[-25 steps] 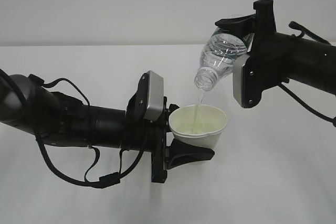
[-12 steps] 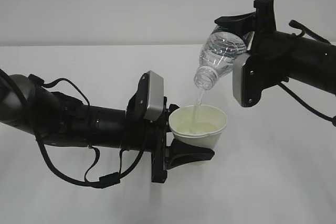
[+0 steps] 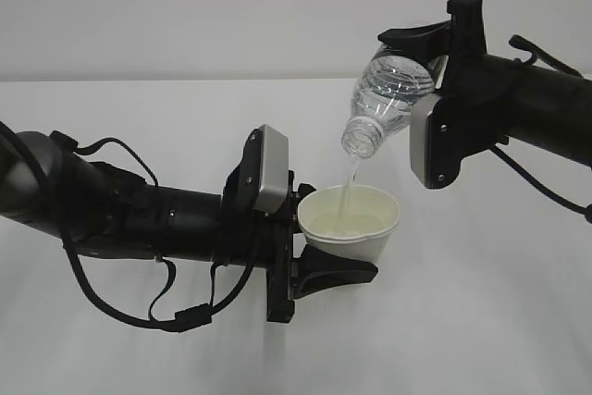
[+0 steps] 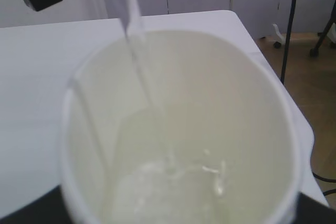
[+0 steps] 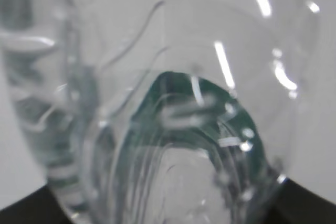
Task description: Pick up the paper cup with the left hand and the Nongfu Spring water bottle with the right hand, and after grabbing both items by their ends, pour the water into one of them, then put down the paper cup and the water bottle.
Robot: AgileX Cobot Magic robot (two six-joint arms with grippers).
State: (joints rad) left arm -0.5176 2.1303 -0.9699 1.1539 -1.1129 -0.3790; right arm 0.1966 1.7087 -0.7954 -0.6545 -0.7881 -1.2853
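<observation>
My left gripper (image 3: 326, 261) is shut on the paper cup (image 3: 350, 225), holding it upright above the white table (image 3: 481, 321) near the middle. The cup (image 4: 210, 119) fills the left wrist view, with water (image 4: 173, 187) pooling in its bottom. My right gripper (image 3: 427, 48) is shut on the Nongfu Spring water bottle (image 3: 387, 99), tipped mouth-down over the cup. A thin stream of water (image 3: 349, 184) falls from the bottle's mouth into the cup. In the right wrist view the clear bottle (image 5: 173, 129) with its green label covers nearly everything.
The white table runs back to a pale wall (image 3: 231, 6). Its far right edge (image 4: 273, 72) shows in the left wrist view, with brown floor and stand legs (image 4: 289, 24) beyond. Both black arms hang above the tabletop.
</observation>
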